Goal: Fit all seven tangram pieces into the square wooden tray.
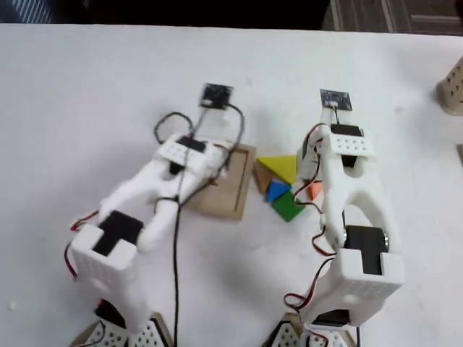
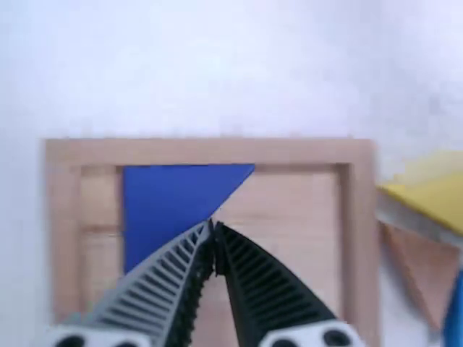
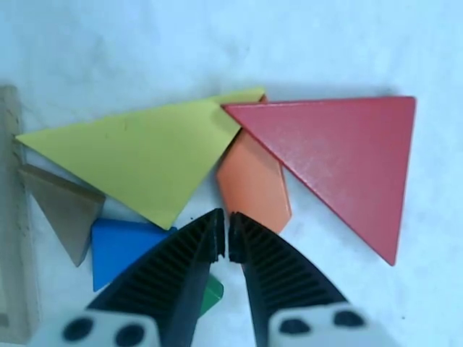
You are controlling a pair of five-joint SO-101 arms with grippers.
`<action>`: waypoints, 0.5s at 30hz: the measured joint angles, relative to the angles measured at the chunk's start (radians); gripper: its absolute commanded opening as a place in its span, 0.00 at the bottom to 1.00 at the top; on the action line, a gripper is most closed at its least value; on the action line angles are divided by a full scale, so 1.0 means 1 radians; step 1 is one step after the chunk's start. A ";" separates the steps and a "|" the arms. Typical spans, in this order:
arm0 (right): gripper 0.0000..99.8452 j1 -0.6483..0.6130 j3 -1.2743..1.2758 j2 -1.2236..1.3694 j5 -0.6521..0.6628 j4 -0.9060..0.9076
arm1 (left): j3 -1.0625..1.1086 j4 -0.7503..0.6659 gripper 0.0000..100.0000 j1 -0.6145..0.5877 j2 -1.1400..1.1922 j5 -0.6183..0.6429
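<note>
Two closed: left tool (image 2: 213,227), right tool (image 3: 224,217); blue triangle (image 2: 163,199) in tray (image 2: 210,152), hidden overhead.

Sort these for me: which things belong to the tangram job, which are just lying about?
Job: square wooden tray; large blue wooden triangle inside it; yellow wooden triangle; red wooden triangle; orange wooden piece; small blue wooden piece; green wooden piece; brown wooden triangle.
Lying about: perforated tan block near the table's edge.

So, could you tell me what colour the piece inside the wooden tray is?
Blue; the piece shows best in the left wrist view.
</note>
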 measured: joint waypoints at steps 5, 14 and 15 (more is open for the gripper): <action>0.02 0.000 0.000 0.000 0.000 0.000 | 0.000 0.000 0.02 -0.097 0.000 0.000; 0.02 0.000 0.000 0.000 0.000 0.000 | 0.000 0.000 0.02 -0.170 0.000 0.000; 0.02 0.000 0.000 0.000 0.000 0.000 | 0.000 0.000 0.02 -0.172 0.000 0.000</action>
